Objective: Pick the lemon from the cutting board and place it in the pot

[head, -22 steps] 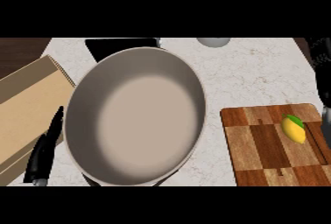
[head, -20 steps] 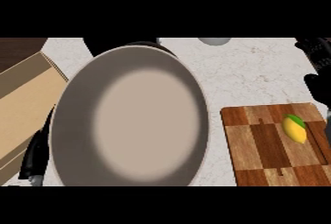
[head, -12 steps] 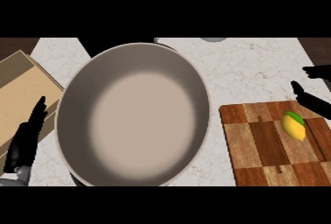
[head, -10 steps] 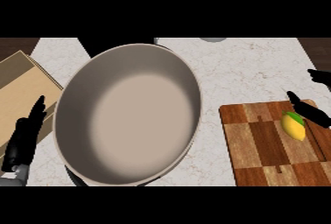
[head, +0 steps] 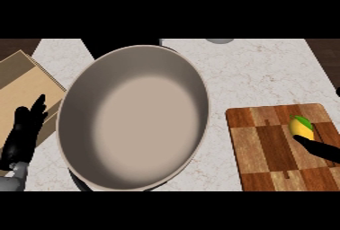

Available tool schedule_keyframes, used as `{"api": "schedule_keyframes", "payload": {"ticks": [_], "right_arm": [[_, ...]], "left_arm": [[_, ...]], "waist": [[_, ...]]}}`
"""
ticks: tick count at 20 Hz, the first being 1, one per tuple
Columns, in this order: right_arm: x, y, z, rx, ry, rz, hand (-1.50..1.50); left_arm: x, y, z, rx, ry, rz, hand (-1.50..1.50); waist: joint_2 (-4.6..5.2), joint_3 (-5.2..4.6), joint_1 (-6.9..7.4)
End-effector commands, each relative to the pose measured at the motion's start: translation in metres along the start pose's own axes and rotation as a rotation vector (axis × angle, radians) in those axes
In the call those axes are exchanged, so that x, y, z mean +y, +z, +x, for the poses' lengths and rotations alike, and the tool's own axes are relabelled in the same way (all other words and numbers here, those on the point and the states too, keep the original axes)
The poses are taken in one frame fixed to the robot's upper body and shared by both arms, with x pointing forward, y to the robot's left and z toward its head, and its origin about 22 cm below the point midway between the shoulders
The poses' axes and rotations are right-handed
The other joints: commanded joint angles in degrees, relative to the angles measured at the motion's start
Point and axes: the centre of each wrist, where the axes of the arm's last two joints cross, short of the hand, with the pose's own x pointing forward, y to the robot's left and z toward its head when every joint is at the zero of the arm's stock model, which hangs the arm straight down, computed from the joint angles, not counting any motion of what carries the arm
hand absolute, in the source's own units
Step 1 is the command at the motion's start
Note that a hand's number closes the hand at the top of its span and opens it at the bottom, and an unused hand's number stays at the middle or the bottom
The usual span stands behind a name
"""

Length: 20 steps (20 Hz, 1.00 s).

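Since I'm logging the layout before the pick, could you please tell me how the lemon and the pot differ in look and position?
The lemon is small and yellow with a green tip; the pot is large, pale beige and hollow. The lemon lies on the cutting board at the right, while the pot sits on a dark base on the counter in the middle. The right hand reaches close to the lemon; the left hand shows beside the pot. Both look rounded.

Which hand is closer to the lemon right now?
The right hand, just below the lemon on the cutting board; the left hand rests beyond the pot.
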Motion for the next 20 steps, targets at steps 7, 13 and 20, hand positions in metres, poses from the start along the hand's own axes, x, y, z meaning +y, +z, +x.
{"api": "schedule_keyframes", "payload": {"ticks": [7,13,20], "right_arm": [[-0.053,-0.02,0.05,0.227,0.398,0.322,-1.5],[-0.048,-0.019,0.091,0.346,0.442,0.592,-1.5],[-0.031,-0.012,0.088,0.452,0.461,0.598,-1.5]], "left_arm": [[-0.006,0.0,-0.002,0.038,-0.002,-0.008,0.0],[-0.012,-0.007,0.014,0.031,-0.009,-0.017,0.0],[-0.007,-0.009,0.014,0.054,-0.007,-0.029,0.0]], "waist": [[0.37,-0.48,0.72],[0.55,-0.36,0.94],[0.46,-0.22,0.96]]}}
